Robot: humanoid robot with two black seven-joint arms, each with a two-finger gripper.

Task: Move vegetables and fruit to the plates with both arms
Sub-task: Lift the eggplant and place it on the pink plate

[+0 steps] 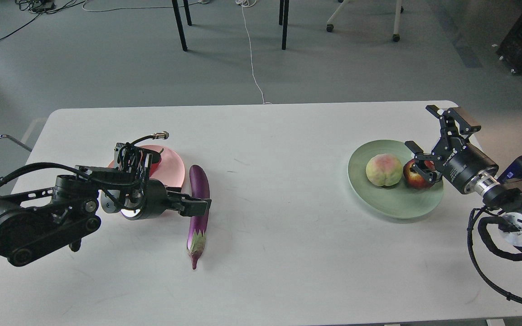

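The purple eggplant (199,199) lies on the table right of the pink plate (175,170), cap toward me. My left gripper (201,206) reaches in from the left and its dark fingers sit at the eggplant's middle; I cannot tell whether they grip it. The red chili pepper (157,158) lies on the pink plate, mostly hidden behind my left wrist. The peach (383,170) and the apple (414,175) lie on the green plate (392,203). My right gripper (419,127) is open wide just above and right of the apple, its lower finger close to it.
The white table's (279,253) far edge is behind both plates and its right edge runs near my right arm. Chair and table legs (179,27) and a white cable (252,54) are on the floor beyond.
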